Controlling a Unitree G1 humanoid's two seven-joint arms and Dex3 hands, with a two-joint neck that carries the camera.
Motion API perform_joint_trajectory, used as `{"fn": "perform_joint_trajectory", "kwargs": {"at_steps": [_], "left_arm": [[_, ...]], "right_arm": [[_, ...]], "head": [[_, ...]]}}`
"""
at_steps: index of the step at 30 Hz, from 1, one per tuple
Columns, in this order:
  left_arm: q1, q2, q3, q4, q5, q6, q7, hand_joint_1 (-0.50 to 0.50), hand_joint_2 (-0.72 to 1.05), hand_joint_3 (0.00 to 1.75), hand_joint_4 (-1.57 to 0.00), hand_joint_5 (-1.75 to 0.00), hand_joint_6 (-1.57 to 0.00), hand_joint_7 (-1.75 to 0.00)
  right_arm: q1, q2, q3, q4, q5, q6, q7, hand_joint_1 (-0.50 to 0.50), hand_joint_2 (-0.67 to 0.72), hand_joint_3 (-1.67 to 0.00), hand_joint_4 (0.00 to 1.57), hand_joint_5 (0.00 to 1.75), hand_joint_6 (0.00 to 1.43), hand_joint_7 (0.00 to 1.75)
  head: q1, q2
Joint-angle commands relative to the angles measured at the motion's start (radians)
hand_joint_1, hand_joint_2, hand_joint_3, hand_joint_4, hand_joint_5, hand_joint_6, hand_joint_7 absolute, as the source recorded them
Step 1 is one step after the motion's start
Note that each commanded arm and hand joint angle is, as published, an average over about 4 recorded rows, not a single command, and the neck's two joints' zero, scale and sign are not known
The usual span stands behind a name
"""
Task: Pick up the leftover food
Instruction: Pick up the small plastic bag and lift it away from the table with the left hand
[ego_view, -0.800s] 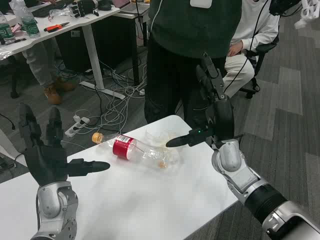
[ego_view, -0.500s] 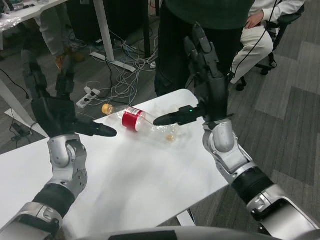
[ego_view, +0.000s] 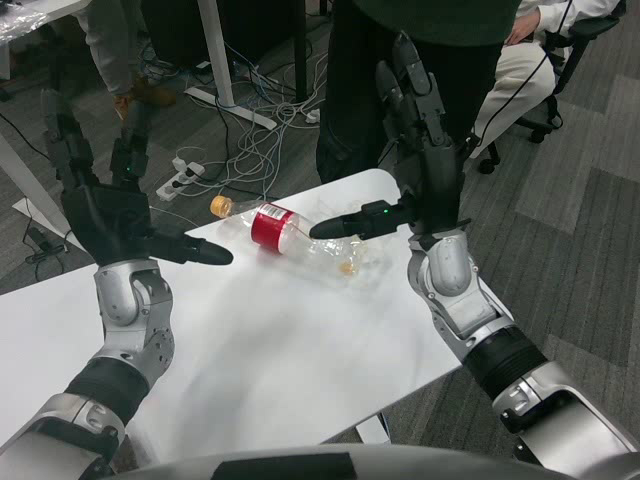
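Observation:
A small tan morsel of leftover food (ego_view: 347, 267) lies on the white table (ego_view: 270, 350) near its far right corner, beside a crumpled clear plastic wrapper (ego_view: 345, 255). A clear bottle with a red label and orange cap (ego_view: 268, 225) lies on its side just left of it. My right hand (ego_view: 415, 170) is raised open above the table's right edge, thumb pointing left over the wrapper, not touching it. My left hand (ego_view: 105, 195) is raised open at the left, holding nothing.
A person in dark clothes (ego_view: 400, 80) stands close behind the table's far corner. Another person sits on a chair (ego_view: 530, 70) at the back right. Cables and a power strip (ego_view: 215, 150) lie on the floor beyond the table.
The camera has dipped and the view has shifted, showing more of my forearms. Both hands stay open and raised; bottle, wrapper and food have not moved on the table.

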Motion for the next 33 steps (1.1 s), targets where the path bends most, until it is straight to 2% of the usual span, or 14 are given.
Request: {"fn": "perform_joint_trajectory", "kwargs": {"at_steps": [1,4,7,11,13,15,16,17,20,22,24,28,32,33], "left_arm": [[0.019,0.004,0.005,-0.008,-0.005,0.002,0.001,-0.5,-0.72,0.0,-0.64,0.0,-0.02,0.0],[0.03,0.008,0.007,-0.022,-0.005,0.002,0.0,-0.5,-0.72,0.0,-0.55,0.0,0.0,0.0],[0.063,0.032,0.014,-0.056,-0.004,0.005,0.001,-0.5,-0.72,0.0,-0.44,0.0,0.0,0.0],[0.141,0.077,0.052,-0.134,0.003,0.031,0.002,-0.5,-0.7,0.0,-0.37,0.0,0.0,0.0],[0.189,0.097,0.074,-0.179,0.006,0.057,0.002,-0.5,-0.72,0.0,-0.35,0.0,0.0,0.0],[0.241,0.115,0.102,-0.226,0.018,0.089,0.002,-0.5,-0.72,0.0,-0.34,0.0,0.0,0.0],[0.254,0.118,0.111,-0.238,0.024,0.098,0.002,-0.5,-0.72,0.0,-0.34,0.0,0.0,0.0],[0.282,0.124,0.131,-0.263,0.037,0.118,0.002,-0.5,-0.72,0.0,-0.34,0.0,0.0,0.0],[0.355,0.133,0.19,-0.334,0.073,0.177,0.0,-0.5,-0.68,0.0,-0.34,0.0,0.0,0.0],[0.407,0.136,0.239,-0.387,0.101,0.223,-0.01,-0.5,-0.68,0.0,-0.34,0.0,0.0,0.0],[0.447,0.135,0.278,-0.427,0.117,0.263,-0.04,-0.5,-0.7,0.0,-0.34,0.0,0.0,0.0],[0.51,0.127,0.336,-0.499,0.114,0.359,-0.158,-0.5,-0.7,0.0,-0.29,0.0,0.0,0.0],[0.573,0.108,0.384,-0.557,0.121,0.419,-0.221,-0.5,-0.72,0.0,-0.21,0.0,0.0,0.0],[0.595,0.1,0.4,-0.571,0.126,0.431,-0.236,-0.5,-0.7,0.0,-0.19,0.0,0.0,0.0]], "right_arm": [[0.009,-0.006,-0.003,-0.003,0.005,-0.01,-0.001,-0.41,-0.1,-0.08,0.0,0.0,0.0,0.0],[0.01,-0.005,-0.001,0.001,0.005,-0.01,-0.001,-0.42,-0.1,-0.08,0.0,0.0,0.0,0.0],[0.009,-0.005,0.003,0.016,0.004,-0.011,0.0,-0.42,-0.1,-0.08,0.0,0.0,0.0,0.0],[0.003,-0.008,0.004,0.044,0.004,-0.012,0.0,-0.42,-0.1,-0.08,0.0,0.0,0.0,0.0],[0.001,-0.012,0.004,0.057,0.005,-0.014,0.0,-0.42,-0.1,-0.08,0.0,0.0,0.0,0.0],[-0.002,-0.015,0.003,0.071,0.005,-0.016,0.0,-0.42,-0.1,-0.08,0.0,0.0,0.0,0.0],[-0.003,-0.015,0.003,0.075,0.005,-0.017,0.0,-0.42,-0.1,-0.08,0.0,0.0,0.0,0.0],[-0.004,-0.018,0.002,0.083,0.005,-0.018,0.0,-0.42,-0.1,-0.08,0.0,0.0,0.0,0.0],[-0.006,-0.025,0.002,0.103,0.006,-0.021,0.0,-0.42,-0.1,-0.08,0.0,0.0,0.0,0.0],[-0.007,-0.032,0.003,0.12,0.011,-0.023,0.0,-0.42,-0.1,-0.08,0.0,0.0,0.0,0.0],[-0.007,-0.038,0.005,0.134,0.018,-0.024,0.001,-0.42,-0.1,-0.08,0.0,0.0,0.0,0.0],[-0.007,-0.049,0.013,0.162,0.034,-0.024,0.002,-0.42,-0.1,-0.12,0.0,0.0,0.0,0.0],[-0.008,-0.056,0.017,0.188,0.041,-0.024,0.002,-0.42,-0.1,-0.08,0.0,0.0,0.0,0.0],[-0.009,-0.058,0.019,0.198,0.044,-0.024,0.002,-0.42,-0.1,-0.08,0.0,0.0,0.0,0.0]], "head": [[0.012,0.002],[0.048,0.0],[0.122,-0.009],[0.332,-0.047],[0.388,-0.06],[0.49,-0.079],[0.511,-0.083],[0.583,-0.097],[0.725,-0.13],[0.777,-0.143],[0.781,-0.143],[0.781,-0.143],[0.781,-0.143],[0.89,-0.158]]}}
